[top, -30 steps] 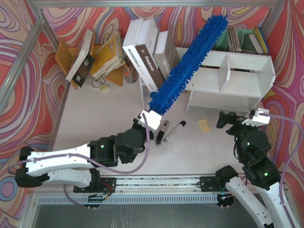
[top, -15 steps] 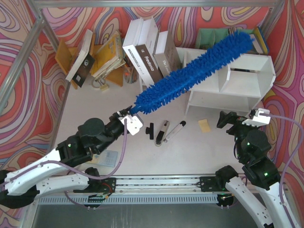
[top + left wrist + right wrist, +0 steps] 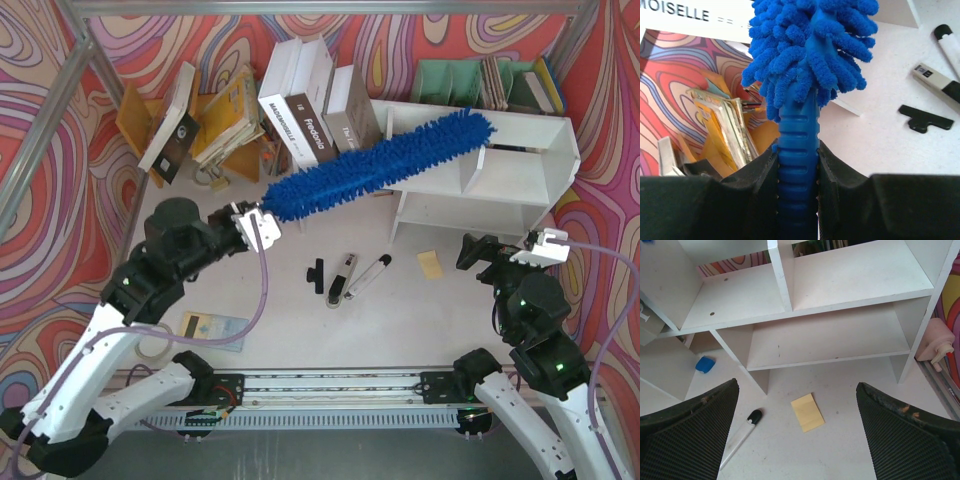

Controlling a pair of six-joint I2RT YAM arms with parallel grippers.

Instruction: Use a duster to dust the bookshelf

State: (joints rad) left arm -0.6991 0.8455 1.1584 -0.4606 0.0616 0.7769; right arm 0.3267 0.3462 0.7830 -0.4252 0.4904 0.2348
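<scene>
**While the left arm holds one blue duster over the bookshelf, the right gripper hangs open**

Seen from above, two robot arms rise from the near edge of a white table (image 3: 400, 310). At near right, the right gripper (image 3: 478, 256) hovers in front of the shelf unit, its jaws spread wide with nothing between them. A booklet (image 3: 212, 330) lies at near left.

Four small things lie mid-table: one black piece (image 3: 317, 275), two slim black-and-silver tools (image 3: 343, 277) side by side, and one yellow note (image 3: 430, 264).

Further back on the left, the left gripper (image 3: 255, 224) is clamped on the single duster (image 3: 380, 165). The fluffy head runs diagonally up to the right. Its far end lies over the top board of the one bookshelf (image 3: 525, 128), near the central divider. Whether it touches the board cannot be told.

Behind stand a group of leaning books (image 3: 310, 115) and one green rack (image 3: 465, 80).

Only the left wrist view shows the grip itself: both fingers press the ribbed handle (image 3: 797, 145) just below the fluff.

Only the right wrist view looks into the shelf unit: two cubbies, one lower shelf, and a small blue object (image 3: 705, 364) on the table beneath the shelf's left end.
</scene>
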